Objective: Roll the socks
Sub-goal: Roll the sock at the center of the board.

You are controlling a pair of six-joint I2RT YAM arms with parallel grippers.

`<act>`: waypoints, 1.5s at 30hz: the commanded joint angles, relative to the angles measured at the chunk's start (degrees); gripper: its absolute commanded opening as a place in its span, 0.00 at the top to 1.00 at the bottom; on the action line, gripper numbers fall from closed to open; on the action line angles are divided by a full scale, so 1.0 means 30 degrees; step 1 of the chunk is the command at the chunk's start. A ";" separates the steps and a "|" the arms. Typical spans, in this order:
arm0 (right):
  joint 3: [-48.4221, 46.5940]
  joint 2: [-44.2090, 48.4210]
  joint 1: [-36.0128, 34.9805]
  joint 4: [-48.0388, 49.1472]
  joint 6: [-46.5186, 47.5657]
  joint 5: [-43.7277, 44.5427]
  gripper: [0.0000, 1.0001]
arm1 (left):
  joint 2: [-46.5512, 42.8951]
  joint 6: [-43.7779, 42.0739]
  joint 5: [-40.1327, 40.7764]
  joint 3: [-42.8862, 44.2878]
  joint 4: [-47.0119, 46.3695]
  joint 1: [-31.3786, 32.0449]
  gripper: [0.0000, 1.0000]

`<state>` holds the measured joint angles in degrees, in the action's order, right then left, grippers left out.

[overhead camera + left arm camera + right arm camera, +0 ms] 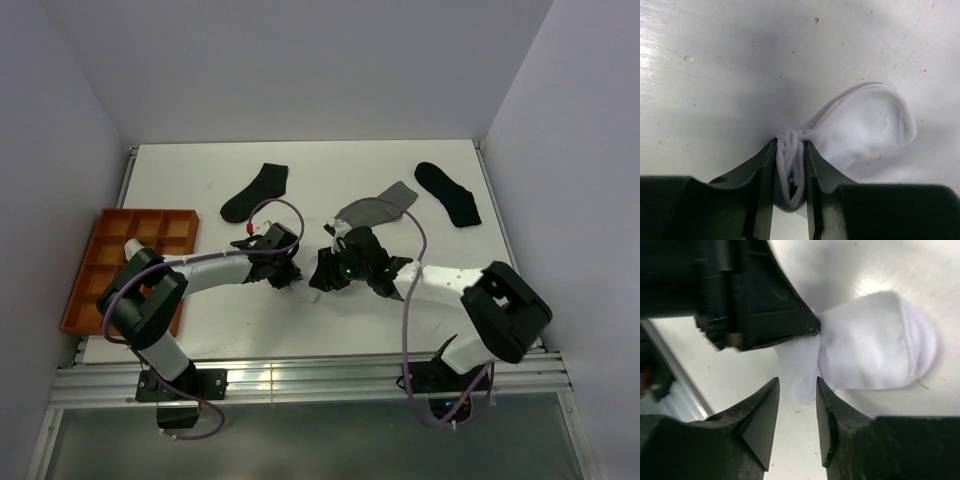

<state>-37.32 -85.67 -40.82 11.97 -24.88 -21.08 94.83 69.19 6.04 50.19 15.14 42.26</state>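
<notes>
A plain white sock (865, 125) lies on the white table. My left gripper (790, 150) is shut on its bunched edge, with folds of cloth squeezed between the fingers. In the right wrist view the same sock (875, 350) lies ahead and to the right. My right gripper (797, 382) is open, its fingertips on either side of a flat edge of the sock without closing on it. The left gripper's black body (755, 300) sits just beyond. In the top view the left gripper (290, 268) and the right gripper (322, 272) meet at mid-table and hide the sock.
A grey sock (380, 208) lies flat just behind the right gripper. Two black socks (255, 193) (448, 192) lie flat farther back. An orange compartment tray (150, 212) stands at the left edge, partly under the left arm.
</notes>
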 commanded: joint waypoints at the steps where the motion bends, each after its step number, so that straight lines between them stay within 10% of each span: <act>1: 0.1042 0.2507 -0.1653 0.0931 0.2315 0.6374 0.57 | 0.1057 -0.1236 0.0623 0.0142 0.4065 0.0151 0.71; 30: -0.3291 -0.5836 -0.9187 -0.2199 0.5044 1.6634 0.56 | 0.0973 -0.1910 -0.0490 -0.0587 0.3715 -0.0403 0.70; 39: -0.4171 -0.7275 -0.8806 -0.3491 0.4691 1.6580 1.00 | -0.0817 -0.2818 -0.0871 -0.2141 0.2984 -0.1811 0.66; 45: -0.3322 -0.5284 -0.7901 -0.2963 0.4604 1.1175 1.00 | -0.1286 -0.2731 -0.1165 -0.2317 0.2309 -0.2426 0.45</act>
<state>-50.28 -102.00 -66.92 8.82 -8.88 25.89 90.54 63.86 2.52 45.98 14.61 35.59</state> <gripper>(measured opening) 0.307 0.521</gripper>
